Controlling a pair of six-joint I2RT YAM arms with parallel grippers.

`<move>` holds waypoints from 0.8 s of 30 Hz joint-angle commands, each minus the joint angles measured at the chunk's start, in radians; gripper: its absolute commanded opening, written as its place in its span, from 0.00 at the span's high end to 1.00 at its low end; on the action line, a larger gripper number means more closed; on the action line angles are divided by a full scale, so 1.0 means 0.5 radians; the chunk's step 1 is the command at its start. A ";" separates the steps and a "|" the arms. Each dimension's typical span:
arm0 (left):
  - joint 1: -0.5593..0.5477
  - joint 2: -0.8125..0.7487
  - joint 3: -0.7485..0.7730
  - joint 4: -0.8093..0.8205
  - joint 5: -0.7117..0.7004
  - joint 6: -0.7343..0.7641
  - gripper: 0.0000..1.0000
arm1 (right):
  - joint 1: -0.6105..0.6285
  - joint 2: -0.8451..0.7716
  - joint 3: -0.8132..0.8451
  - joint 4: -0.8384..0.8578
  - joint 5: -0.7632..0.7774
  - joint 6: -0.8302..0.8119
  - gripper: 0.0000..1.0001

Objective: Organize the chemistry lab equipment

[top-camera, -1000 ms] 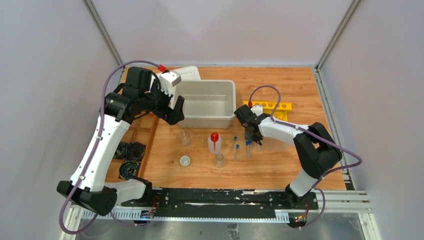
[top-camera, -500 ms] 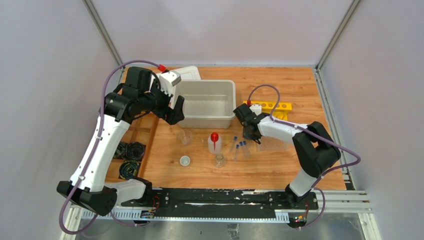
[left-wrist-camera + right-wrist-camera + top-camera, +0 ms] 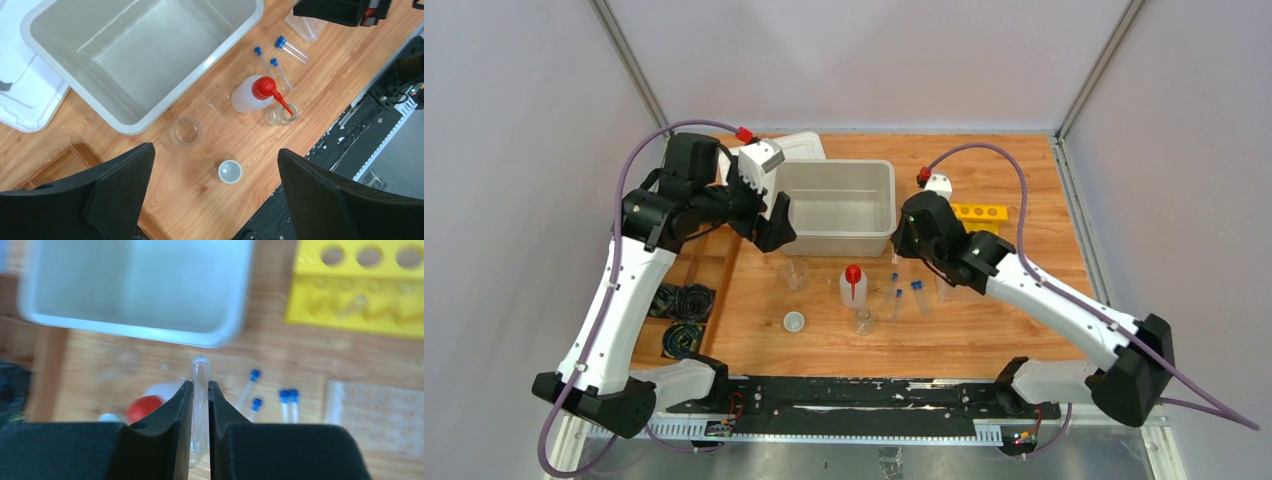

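Note:
My right gripper is shut on a clear test tube. It holds the tube above the table, near the front right corner of the white bin. Other blue-capped test tubes lie on the wood right of the white squeeze bottle with its red nozzle. A clear beaker, a tiny white cup and a small glass flask stand nearby. My left gripper hangs wide open, high over the cup, with nothing in it.
A yellow tube rack stands at the back right, with a clear plastic tray in front of it. The bin's white lid lies behind the bin. Black cable coils sit in the wooden tray at the left.
My right gripper has risen from the tubes on the table with one tube in it and moved back toward the bin. The right arm has swung out to the right. The left arm barely shifted.

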 commanded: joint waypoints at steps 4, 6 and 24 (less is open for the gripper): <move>-0.002 -0.091 0.087 0.004 0.291 0.009 0.00 | 0.295 -0.172 0.277 0.406 -0.038 -0.100 1.00; -0.001 -0.090 0.083 0.004 0.334 0.000 0.00 | 0.381 -0.146 0.342 0.523 -0.027 -0.128 1.00; 0.002 -0.072 0.051 0.249 0.684 -0.308 0.20 | 0.703 0.131 0.662 1.074 -0.047 -0.029 1.00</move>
